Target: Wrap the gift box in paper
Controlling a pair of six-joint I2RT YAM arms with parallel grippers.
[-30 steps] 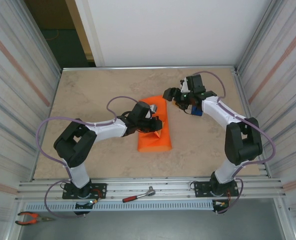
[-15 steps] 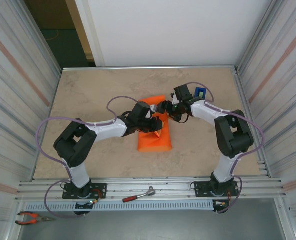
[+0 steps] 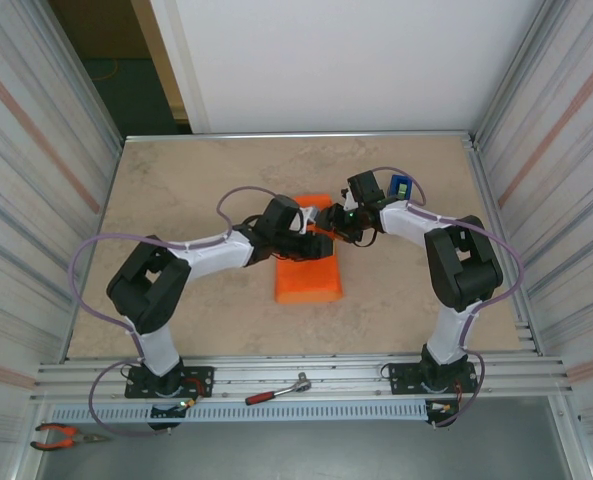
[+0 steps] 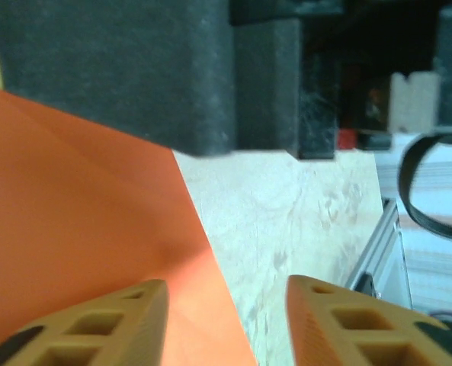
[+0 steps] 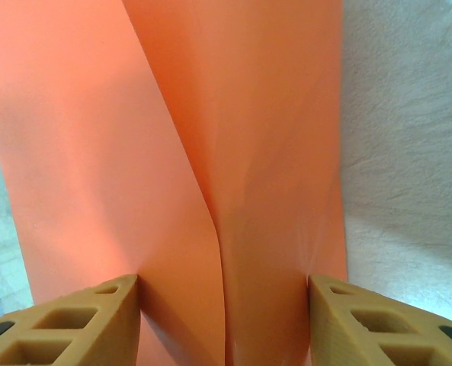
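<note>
From above, blue dispenser, wrist-close, overlapping paper

I have both arms bent inward, left gripper and right gripper nose to nose, jaws parted.

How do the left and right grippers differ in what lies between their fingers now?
The left gripper straddles the edge of the paper, with bare table in part of its gap; the right gripper has paper across its whole gap. Under the right gripper two layers overlap; under the left gripper no overlap shows. Both are open.
</note>
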